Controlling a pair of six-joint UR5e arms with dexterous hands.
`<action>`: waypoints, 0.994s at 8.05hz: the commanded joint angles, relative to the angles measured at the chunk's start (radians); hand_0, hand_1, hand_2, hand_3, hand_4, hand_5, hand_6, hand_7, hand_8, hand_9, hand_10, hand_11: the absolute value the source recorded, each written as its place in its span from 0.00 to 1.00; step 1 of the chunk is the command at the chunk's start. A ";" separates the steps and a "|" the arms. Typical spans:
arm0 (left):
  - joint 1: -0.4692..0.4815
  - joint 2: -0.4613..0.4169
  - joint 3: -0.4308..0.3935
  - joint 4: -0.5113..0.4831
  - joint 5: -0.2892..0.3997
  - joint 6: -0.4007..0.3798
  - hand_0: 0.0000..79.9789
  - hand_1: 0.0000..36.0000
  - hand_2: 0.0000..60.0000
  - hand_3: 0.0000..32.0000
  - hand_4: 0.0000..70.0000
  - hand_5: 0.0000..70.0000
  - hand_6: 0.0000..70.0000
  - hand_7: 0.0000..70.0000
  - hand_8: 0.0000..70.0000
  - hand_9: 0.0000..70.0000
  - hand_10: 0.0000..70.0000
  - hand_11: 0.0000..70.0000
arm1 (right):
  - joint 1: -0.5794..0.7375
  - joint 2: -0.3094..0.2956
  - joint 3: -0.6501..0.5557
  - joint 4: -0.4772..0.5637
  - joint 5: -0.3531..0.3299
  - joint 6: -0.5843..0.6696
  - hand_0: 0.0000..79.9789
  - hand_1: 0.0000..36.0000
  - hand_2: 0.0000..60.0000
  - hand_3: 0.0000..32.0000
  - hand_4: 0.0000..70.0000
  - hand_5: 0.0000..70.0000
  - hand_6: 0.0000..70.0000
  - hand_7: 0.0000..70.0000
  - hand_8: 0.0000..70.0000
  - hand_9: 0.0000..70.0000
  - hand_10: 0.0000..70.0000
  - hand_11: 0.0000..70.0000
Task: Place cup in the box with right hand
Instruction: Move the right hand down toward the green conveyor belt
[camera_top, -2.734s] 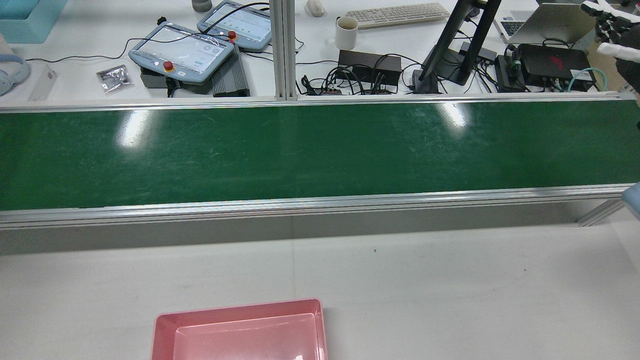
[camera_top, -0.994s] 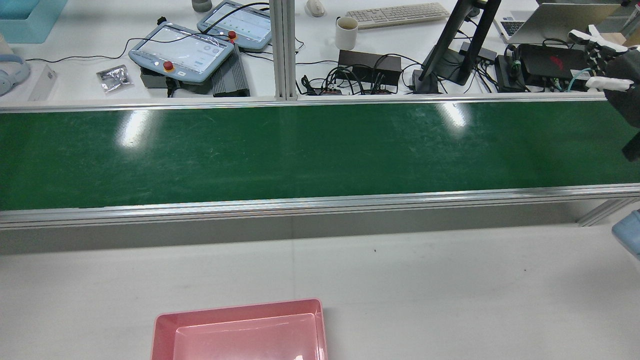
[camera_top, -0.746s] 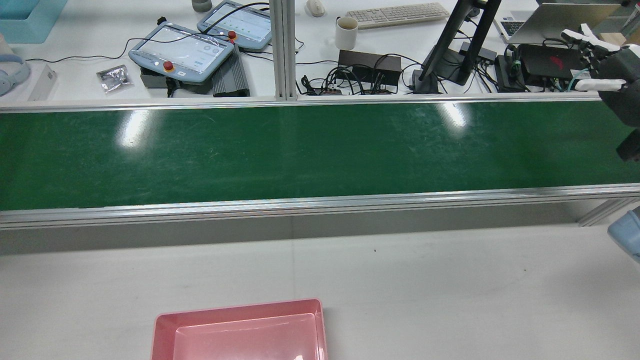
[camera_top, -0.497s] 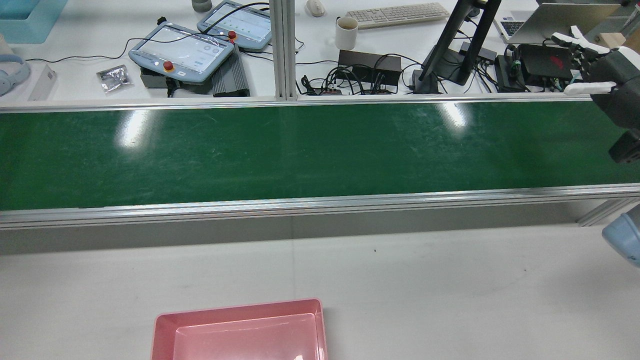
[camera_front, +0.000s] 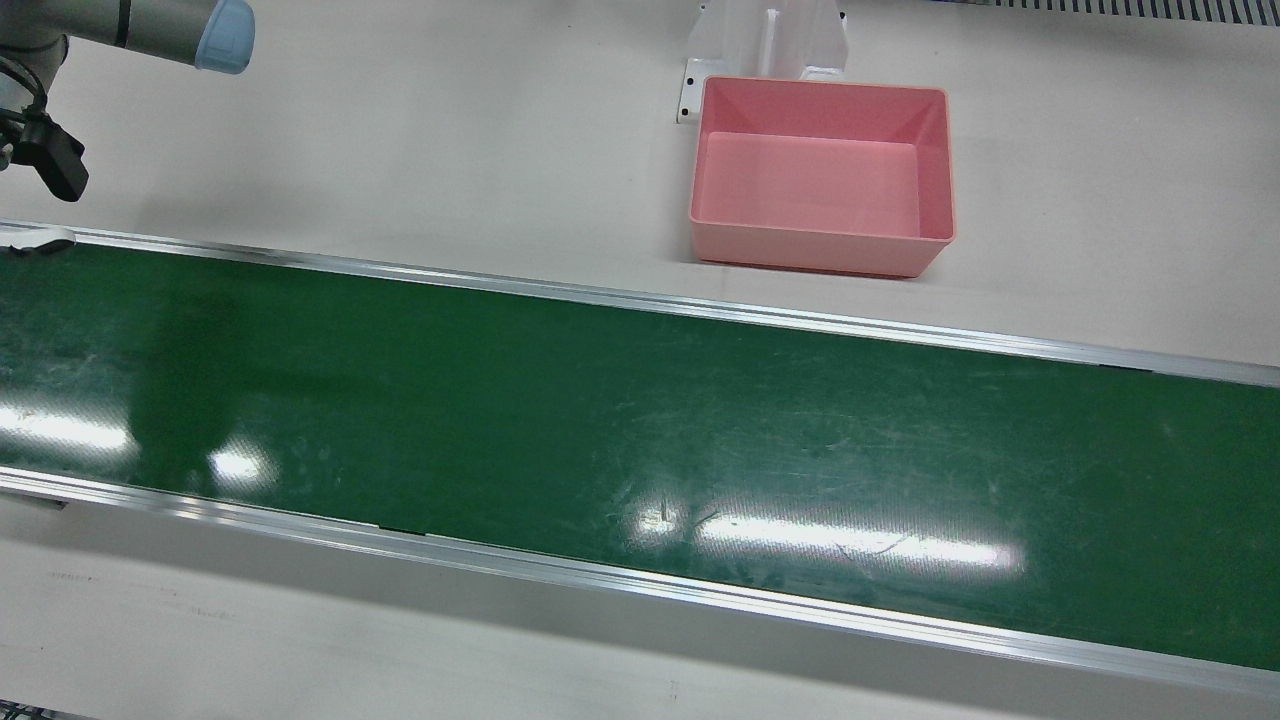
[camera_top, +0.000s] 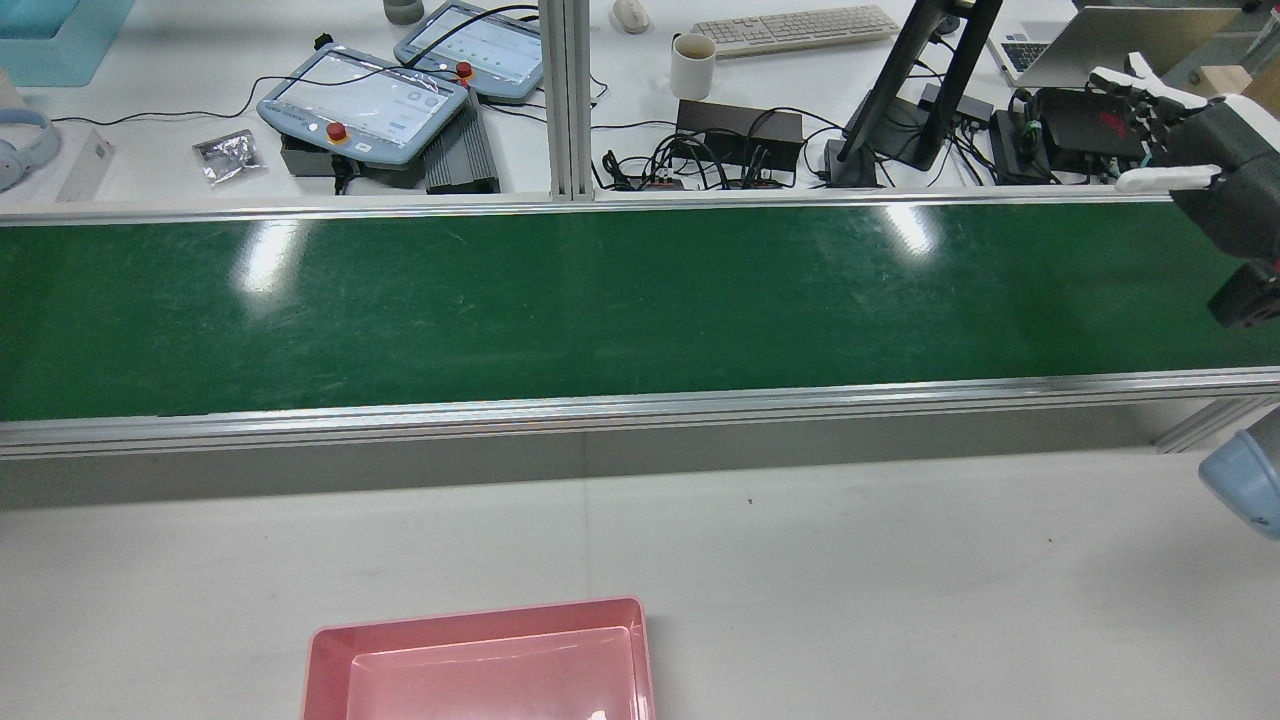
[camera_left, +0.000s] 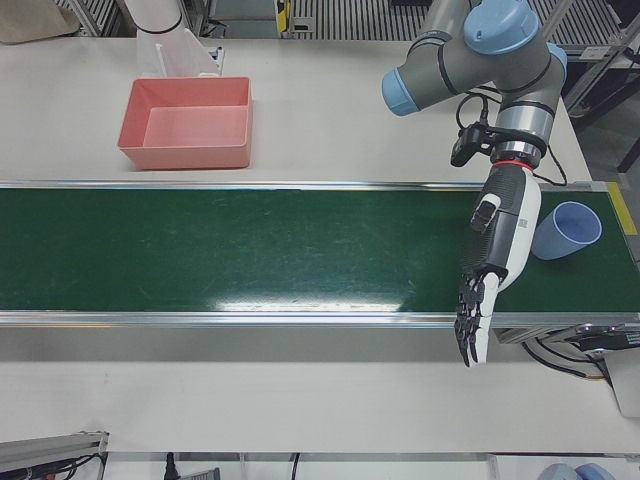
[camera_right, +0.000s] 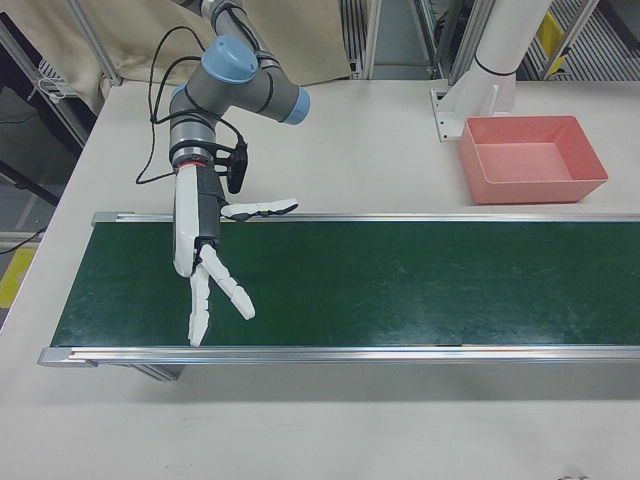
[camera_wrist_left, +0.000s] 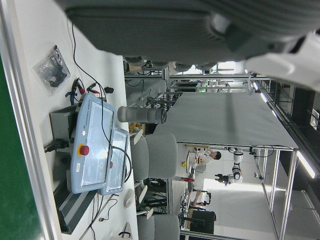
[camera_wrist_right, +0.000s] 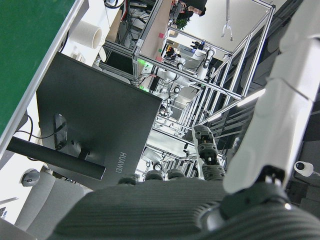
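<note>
A pale blue cup (camera_left: 567, 230) sits on the green belt (camera_left: 250, 250) at the left-front view's far right end; it seems tilted or on its side. My left hand (camera_left: 495, 255) hangs over the belt just beside it, open, fingers straight, not touching it. My right hand (camera_right: 200, 250) is open with fingers spread over the belt's other end, and also shows at the rear view's right edge (camera_top: 1195, 140). The empty pink box (camera_front: 820, 255) stands on the white table beside the belt, and shows in the rear view (camera_top: 470, 615) and the right-front view (camera_right: 535, 187).
The green belt (camera_front: 640, 430) has metal rails along both edges. Beyond it a desk holds teach pendants (camera_top: 365, 100), a white mug (camera_top: 692, 65), a monitor stand (camera_top: 920, 90) and cables. An arm pedestal (camera_front: 765, 40) stands behind the box.
In the rear view my right hand has come in from the upper right corner, moving left and down toward the belt's end. The box has not moved.
</note>
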 joint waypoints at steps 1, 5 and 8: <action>0.000 0.000 -0.001 0.000 0.000 0.000 0.00 0.00 0.00 0.00 0.00 0.00 0.00 0.00 0.00 0.00 0.00 0.00 | -0.003 -0.002 0.004 0.000 0.000 0.004 0.61 0.43 0.05 0.00 0.00 0.06 0.00 0.00 0.00 0.00 0.00 0.00; 0.000 0.000 0.000 0.000 0.000 0.000 0.00 0.00 0.00 0.00 0.00 0.00 0.00 0.00 0.00 0.00 0.00 0.00 | -0.009 -0.016 -0.004 0.001 -0.007 0.061 0.61 0.45 0.05 0.00 0.00 0.06 0.00 0.00 0.00 0.00 0.00 0.00; 0.000 0.000 -0.001 0.000 0.000 0.000 0.00 0.00 0.00 0.00 0.00 0.00 0.00 0.00 0.00 0.00 0.00 0.00 | -0.026 -0.006 0.000 -0.049 -0.010 0.152 0.62 0.53 0.14 0.00 0.00 0.07 0.01 0.00 0.00 0.00 0.00 0.00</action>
